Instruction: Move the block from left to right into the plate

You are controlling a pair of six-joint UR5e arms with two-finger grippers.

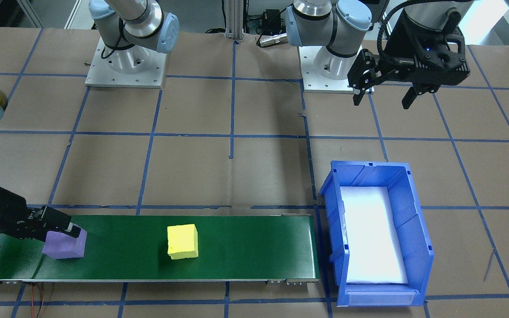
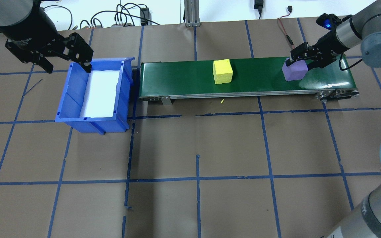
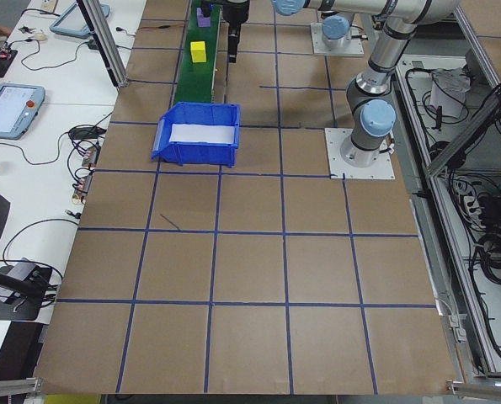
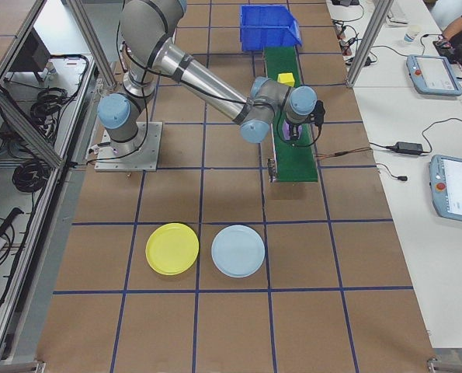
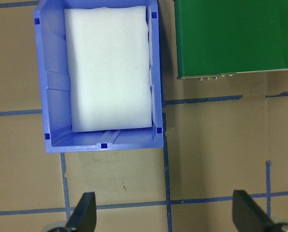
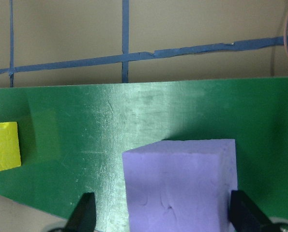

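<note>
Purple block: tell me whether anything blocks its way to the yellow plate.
Nothing visible does. The purple block sits on the green conveyor between the right gripper's fingers. The yellow plate lies on bare table beyond the belt's end, beside a pale blue plate that is off to one side.

Bright, even light from overhead, all views sharp.

Glare whitens the foam pad [image 1: 371, 234] in the blue bin [image 1: 413, 247] and sheens the green belt [image 6: 134, 111] under my right wrist camera; soft shadows sit close beside the yellow block [image 1: 183, 240] and purple block [image 6: 182, 186].
</note>
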